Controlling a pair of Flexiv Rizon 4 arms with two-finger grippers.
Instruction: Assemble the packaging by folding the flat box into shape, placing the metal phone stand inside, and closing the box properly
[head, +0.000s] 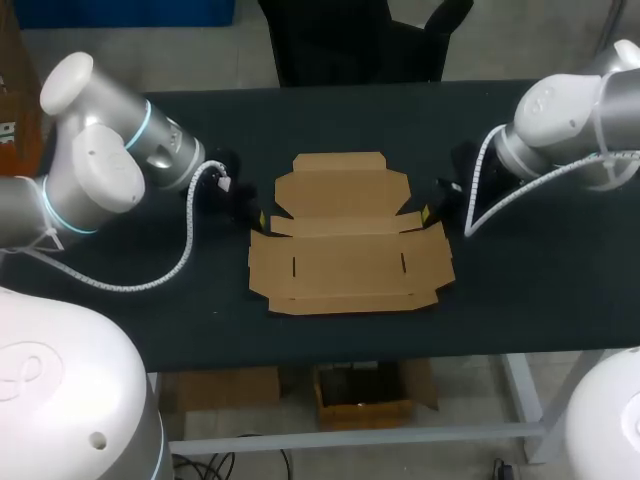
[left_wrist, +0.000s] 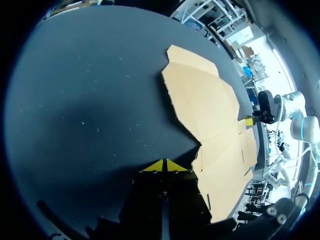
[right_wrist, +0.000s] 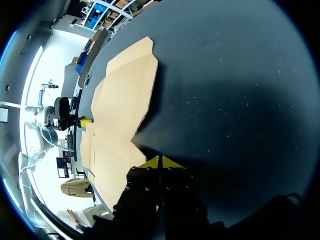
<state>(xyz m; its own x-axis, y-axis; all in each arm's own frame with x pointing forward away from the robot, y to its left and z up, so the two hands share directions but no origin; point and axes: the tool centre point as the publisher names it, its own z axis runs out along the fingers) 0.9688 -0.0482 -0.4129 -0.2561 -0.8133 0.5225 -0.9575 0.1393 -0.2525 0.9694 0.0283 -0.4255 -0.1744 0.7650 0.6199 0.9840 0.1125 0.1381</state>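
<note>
Reckon the flat brown cardboard box blank (head: 345, 250), lying unfolded mid dark table (head: 540, 290) between left gripper (head: 260, 216) and right gripper (head: 429, 212), both with yellow tips pressed together empty, light, bendy along creases, prone to sliding, best pinched at a side flap's edge.

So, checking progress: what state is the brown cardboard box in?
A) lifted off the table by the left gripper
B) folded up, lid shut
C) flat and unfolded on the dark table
C: the brown cardboard box lies spread flat on the dark table, with the left gripper shut beside it, not holding it.
</note>
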